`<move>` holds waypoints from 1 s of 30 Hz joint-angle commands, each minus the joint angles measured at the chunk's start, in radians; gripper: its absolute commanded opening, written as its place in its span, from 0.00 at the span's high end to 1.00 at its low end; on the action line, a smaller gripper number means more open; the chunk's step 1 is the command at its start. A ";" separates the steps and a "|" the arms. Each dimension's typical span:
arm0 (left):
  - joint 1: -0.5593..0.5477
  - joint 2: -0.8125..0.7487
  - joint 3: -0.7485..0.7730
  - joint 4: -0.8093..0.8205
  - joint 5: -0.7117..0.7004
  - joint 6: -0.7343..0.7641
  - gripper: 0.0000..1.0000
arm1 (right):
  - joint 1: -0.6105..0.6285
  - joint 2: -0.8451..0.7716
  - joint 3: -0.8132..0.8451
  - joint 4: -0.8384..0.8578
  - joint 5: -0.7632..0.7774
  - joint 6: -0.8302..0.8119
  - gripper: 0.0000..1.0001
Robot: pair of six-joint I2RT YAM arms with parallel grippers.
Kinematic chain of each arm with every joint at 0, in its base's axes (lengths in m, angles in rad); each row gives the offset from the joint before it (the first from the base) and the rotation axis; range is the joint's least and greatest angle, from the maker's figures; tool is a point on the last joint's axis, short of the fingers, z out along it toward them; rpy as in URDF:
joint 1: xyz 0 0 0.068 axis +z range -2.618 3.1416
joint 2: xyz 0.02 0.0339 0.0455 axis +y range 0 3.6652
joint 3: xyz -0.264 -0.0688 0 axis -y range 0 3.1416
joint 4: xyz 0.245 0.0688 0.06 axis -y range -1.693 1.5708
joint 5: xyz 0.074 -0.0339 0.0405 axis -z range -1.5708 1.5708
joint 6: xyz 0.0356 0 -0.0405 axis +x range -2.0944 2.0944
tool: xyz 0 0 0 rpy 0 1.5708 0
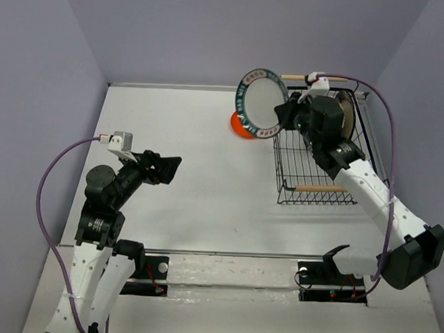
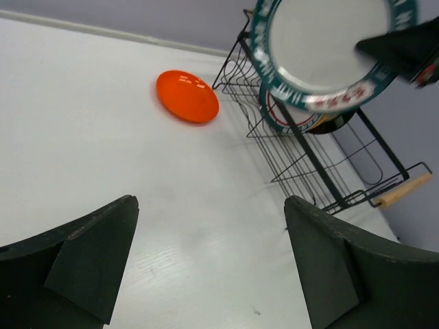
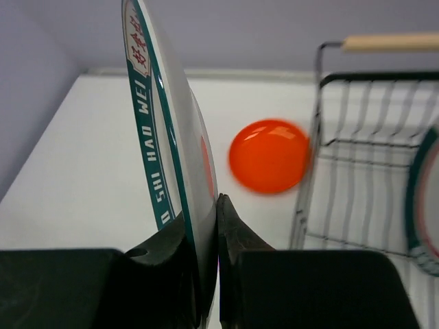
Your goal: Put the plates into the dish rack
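Teal-rimmed plate [image 1: 260, 102] in right gripper [image 3: 208, 225]; orange plate [image 1: 240, 127] beside dish rack [image 1: 320, 189].

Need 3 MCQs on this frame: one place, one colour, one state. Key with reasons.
1. Where is the orange plate?
A. on the table beside the dish rack
B. inside the dish rack
C. stacked on another plate

2. What rim colour has the plate held by the right gripper?
A. yellow
B. teal
C. plain white

3. The left gripper is:
A. shut on a plate
B. out of view
C. open and empty

Key:
1 A, it lies flat on the table outside the wires.
2 B, the right wrist view shows a teal lettered band.
3 C, its jaws stand wide apart with nothing between.
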 commanded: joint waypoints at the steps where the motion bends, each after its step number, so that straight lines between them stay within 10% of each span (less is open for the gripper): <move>1: -0.005 -0.048 -0.074 -0.046 0.015 0.091 0.01 | -0.044 -0.049 0.143 -0.009 0.471 -0.225 0.93; 15: -0.143 -0.090 -0.088 -0.040 -0.016 0.089 0.01 | -0.239 0.284 0.267 0.080 0.636 -0.544 0.93; 30: -0.194 -0.094 -0.086 -0.042 -0.030 0.089 0.01 | -0.280 0.414 0.172 0.080 0.565 -0.437 0.93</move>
